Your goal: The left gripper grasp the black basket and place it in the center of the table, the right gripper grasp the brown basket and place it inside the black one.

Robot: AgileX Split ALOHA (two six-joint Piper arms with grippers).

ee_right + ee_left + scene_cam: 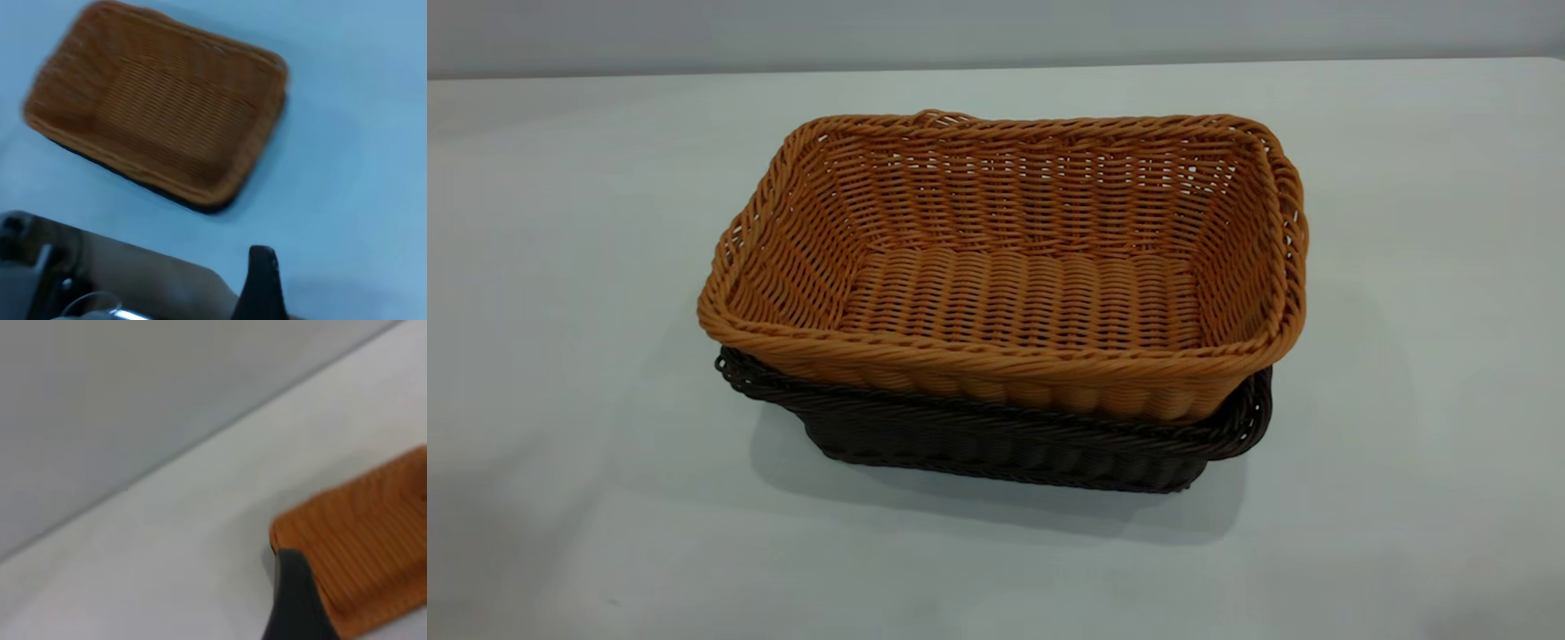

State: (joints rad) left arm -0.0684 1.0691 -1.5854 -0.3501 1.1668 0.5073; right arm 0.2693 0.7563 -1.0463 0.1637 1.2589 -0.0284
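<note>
I see the brown basket (1014, 267) nested inside the black basket (996, 440), mid-counter (560, 267), sitting slightly askew so the dark rim shows along the front. My right tool (263, 283) hangs above and clear of the 2 baskets; my left tool (293, 600) is beside them; grip state I cannot tell for either

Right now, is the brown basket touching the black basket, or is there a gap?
Touching. The exterior view shows the brown basket nested inside the black basket, its wall resting against the dark rim along the near side.
</note>
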